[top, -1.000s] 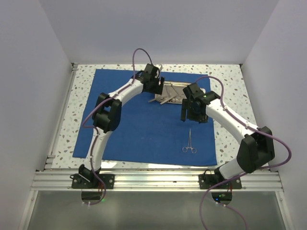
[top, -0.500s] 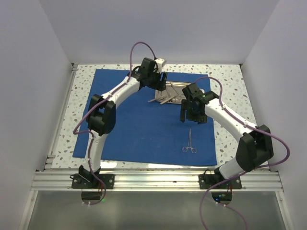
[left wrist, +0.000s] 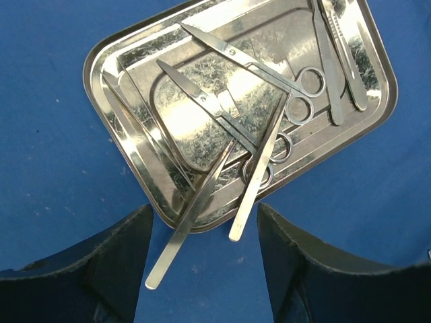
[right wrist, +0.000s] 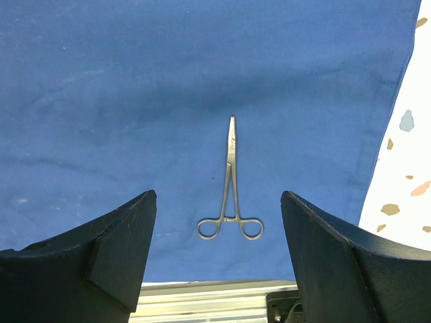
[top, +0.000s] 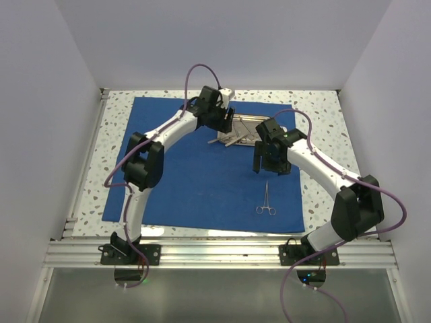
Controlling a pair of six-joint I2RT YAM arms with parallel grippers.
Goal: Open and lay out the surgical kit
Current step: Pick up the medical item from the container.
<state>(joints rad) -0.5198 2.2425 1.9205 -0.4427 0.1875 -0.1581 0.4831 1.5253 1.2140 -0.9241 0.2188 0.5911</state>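
The royal-blue drape (top: pixel 195 168) lies spread flat on the table. The steel tray (top: pixel 244 131) sits at its far right, half hidden by the arms. In the left wrist view the tray (left wrist: pixel 108 54) holds several scissors, tweezers (left wrist: pixel 259 178) and flat handles, and two stick out over its near rim. My left gripper (left wrist: pixel 205 222) is open and empty above that rim, also seen from above (top: pixel 225 124). Ring-handled forceps (top: pixel 266 200) lie alone on the drape. My right gripper (right wrist: pixel 219 202) is open and empty above the forceps (right wrist: pixel 231 195).
Speckled tabletop (top: pixel 323 114) borders the drape. An aluminium rail (top: pixel 222 252) runs along the near edge, also visible in the right wrist view (right wrist: pixel 215 296). White walls close in the back and sides.
My left arm has swung a little right and further over the tray, its wrist turning. The right arm and the forceps have stayed put.
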